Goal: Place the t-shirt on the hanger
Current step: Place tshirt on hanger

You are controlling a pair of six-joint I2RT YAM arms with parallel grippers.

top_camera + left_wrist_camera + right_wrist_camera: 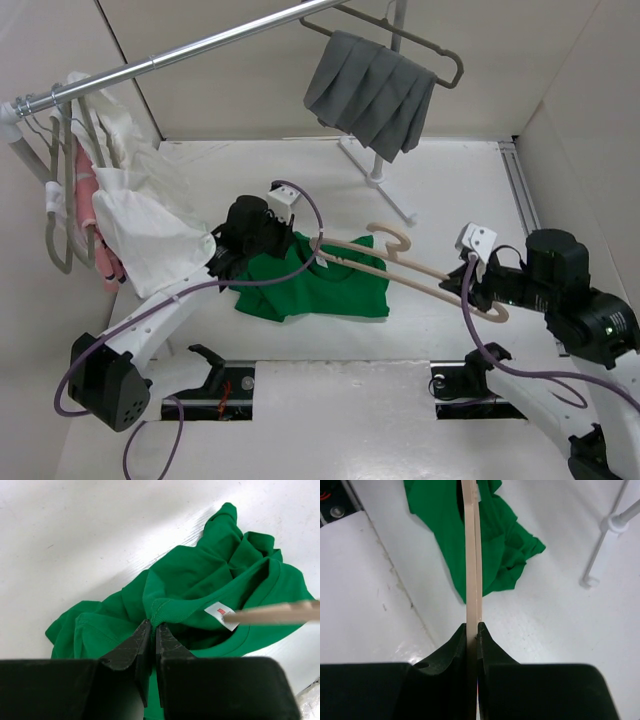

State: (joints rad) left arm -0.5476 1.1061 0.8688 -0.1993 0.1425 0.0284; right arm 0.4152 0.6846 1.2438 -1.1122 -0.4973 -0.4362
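Left end effector (152, 626) pinches the collar of the bright green cotton t-shirt (320, 290) crumpled on the white tabletop (460, 190). Right end effector (472, 629) clamps the beige plastic hanger (471, 555), which extends ahead to the collar.

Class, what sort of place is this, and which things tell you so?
Probably a robotics lab booth staged as a clothes-hanging corner: white panel walls, a metal clothes rail with hung garments, and a left robot arm and right robot arm on the table.

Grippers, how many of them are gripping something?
2. The left gripper is shut on the t-shirt at its neckline, and the right gripper is shut on the hanger. No others in view.
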